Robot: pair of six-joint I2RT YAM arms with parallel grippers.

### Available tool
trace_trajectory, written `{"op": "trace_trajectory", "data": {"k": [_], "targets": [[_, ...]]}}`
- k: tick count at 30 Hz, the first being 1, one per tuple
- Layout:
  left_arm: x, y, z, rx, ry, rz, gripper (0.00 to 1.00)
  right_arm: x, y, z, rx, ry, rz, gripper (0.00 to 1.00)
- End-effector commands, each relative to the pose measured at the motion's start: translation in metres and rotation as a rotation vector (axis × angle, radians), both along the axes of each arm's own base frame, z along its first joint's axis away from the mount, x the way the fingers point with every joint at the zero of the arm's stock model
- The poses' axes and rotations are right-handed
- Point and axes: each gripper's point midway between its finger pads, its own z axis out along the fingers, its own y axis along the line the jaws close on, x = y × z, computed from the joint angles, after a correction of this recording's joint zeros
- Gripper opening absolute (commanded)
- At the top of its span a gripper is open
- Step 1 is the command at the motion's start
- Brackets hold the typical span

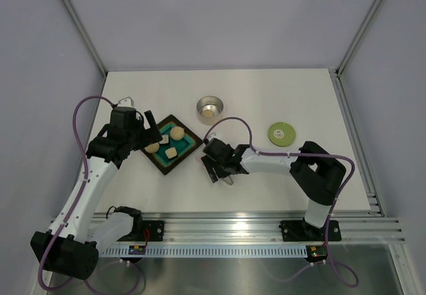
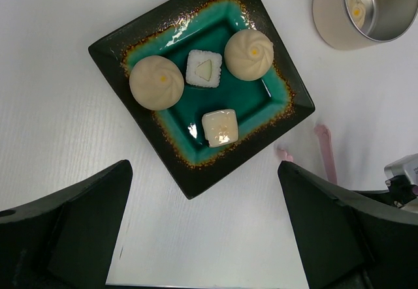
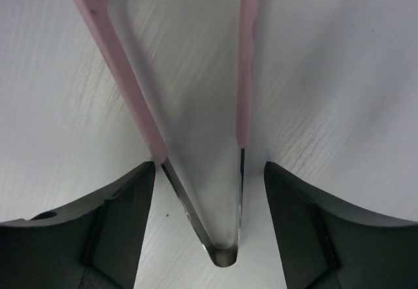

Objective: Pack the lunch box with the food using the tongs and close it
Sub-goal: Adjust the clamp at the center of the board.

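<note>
The white surface carried everything. On its left part sat a dark square tray with a glazed teal inside, turned corner-on to the arms, and the left tool hung over the tray's left corner with its black fingers spread wide and nothing between them. Beyond the tray's far right corner, apart from it, stood the small round shiny steel tin, uncovered; its flat round light-green lid lay well apart to the right. Just right of the tray, the slim V-shaped pale pink tongs lay flat on the surface, their tips pointing toward the tray. The right tool was low over the tongs' joined metal end, which lay between its parted fingers; the right finger stood clear of the tongs, and whether the left one touched them could not be told. In the tray rested two beige dough-like balls, a pale off-white cube between them and a second cube nearer the arms.
</note>
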Motion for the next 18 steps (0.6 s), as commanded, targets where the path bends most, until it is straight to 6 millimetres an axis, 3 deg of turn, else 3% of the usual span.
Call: {"op": "trace_trajectory", "data": {"k": [1, 7, 11, 12, 18], "targets": [[0.008, -0.001, 0.024, -0.028, -0.082, 0.012, 0.99, 0.006, -0.008, -0.019, -0.048, -0.024, -0.043, 0.75], [0.007, 0.001, 0.023, -0.015, -0.077, 0.010, 0.99, 0.003, -0.006, -0.030, -0.087, -0.024, -0.028, 0.61], [0.007, 0.004, 0.026, -0.006, -0.087, 0.029, 0.99, 0.003, -0.013, -0.023, -0.111, -0.033, -0.053, 0.42], [0.007, 0.005, 0.027, -0.006, -0.091, 0.030, 0.99, 0.004, -0.010, -0.015, -0.099, -0.038, -0.056, 0.32], [0.010, 0.006, 0.033, 0.005, -0.094, 0.029, 0.99, 0.002, -0.014, 0.031, -0.070, -0.055, -0.058, 0.14]]}}
